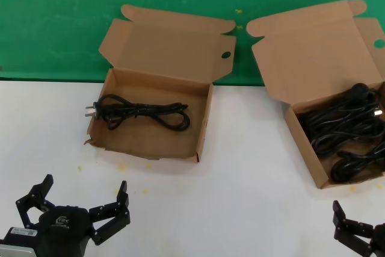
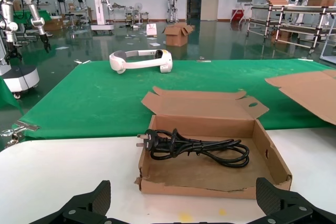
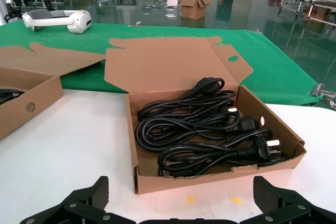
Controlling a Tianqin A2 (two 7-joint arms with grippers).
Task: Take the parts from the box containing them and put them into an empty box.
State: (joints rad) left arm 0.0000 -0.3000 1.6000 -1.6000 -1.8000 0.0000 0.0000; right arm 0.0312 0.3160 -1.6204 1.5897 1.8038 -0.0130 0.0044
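Cardboard dominates the white table point(image 1: 252, 167): two shallow brown mailer boxes with their hinged lids thrown back, well apart from each other. The left gripper point(image 1: 81, 200) hangs low over the table with its black fingers point(image 1: 120, 200) spread apart and empty; straight ahead of it sits the torn-fronted brown box point(image 1: 150, 115), whose low front wall is ragged and frayed at one corner. One black coiled power cord point(image 1: 141, 112) lies on that box's floor, its plug and silver prongs pointing toward the far-left wall (the left wrist view shows it more plainly point(image 2: 197, 148)).

The right gripper point(image 1: 361, 233) is cut off by the frame's edge in the head view, so only one black finger shows there. Its own wrist view shows two dark fingertips point(image 3: 86, 200) set wide apart with nothing between them. Directly ahead of this gripper stands the intact-fronted brown box point(image 3: 210, 174), holding a heap of black coiled cords point(image 3: 205, 129); the loops overlap so much that their number is hard to make out. In the head view this box runs partly out of frame.

Beyond the table lies a green mat point(image 1: 66, 22).
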